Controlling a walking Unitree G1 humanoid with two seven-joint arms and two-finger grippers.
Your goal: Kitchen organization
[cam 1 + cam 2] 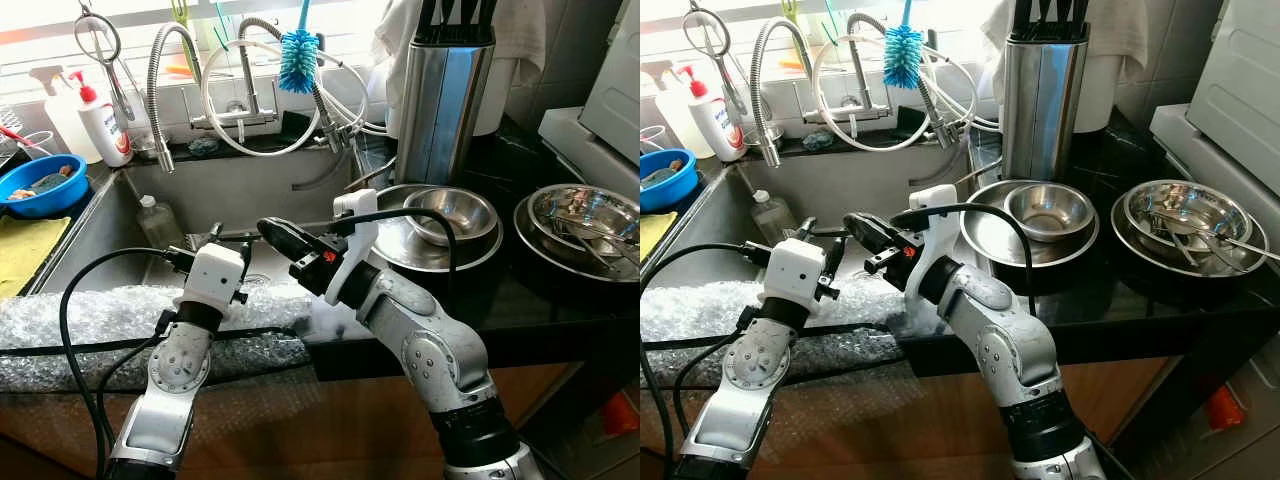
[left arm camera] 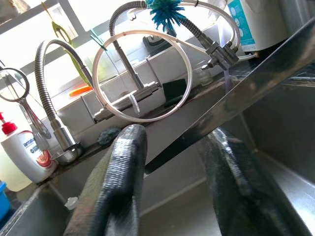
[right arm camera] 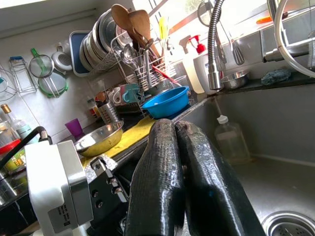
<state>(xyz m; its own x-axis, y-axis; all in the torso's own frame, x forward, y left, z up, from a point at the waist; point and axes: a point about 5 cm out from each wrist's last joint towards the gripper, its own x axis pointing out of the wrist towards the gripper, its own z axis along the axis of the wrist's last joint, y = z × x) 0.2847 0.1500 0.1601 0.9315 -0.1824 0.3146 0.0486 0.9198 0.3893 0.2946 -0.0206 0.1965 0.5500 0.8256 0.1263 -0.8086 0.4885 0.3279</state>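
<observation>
Head views: two silver arms reach over the front edge of a steel sink. The left gripper sits at the near rim with its two black fingers spread a moderate way and a long thin metal blade reaching between them. The right gripper hangs just beside it, over the basin, fingers pressed together and holding the blade. A sheet of bubble wrap covers the near ledge. One clear plastic bottle stands inside the sink against its left wall. Behind it are two flexible metal hoses, a coiled white tube and one blue bristle brush. One white pump bottle with a red top stands at the back left, next to a blue plastic bowl. On the black counter to the right, one steel bowl rests in a wide steel plate; a second stack of steel dishes holding cutlery lies further right. A tall steel knife block stands behind them.

Left wrist view: two ribbed fingers stand apart, facing the tap and white tube loop.

Right wrist view: the two fingers touch along their length. Past them are the clear bottle, the blue bowl, a brass-coloured bowl and a dish rack stacked with plates and wooden spoons.
</observation>
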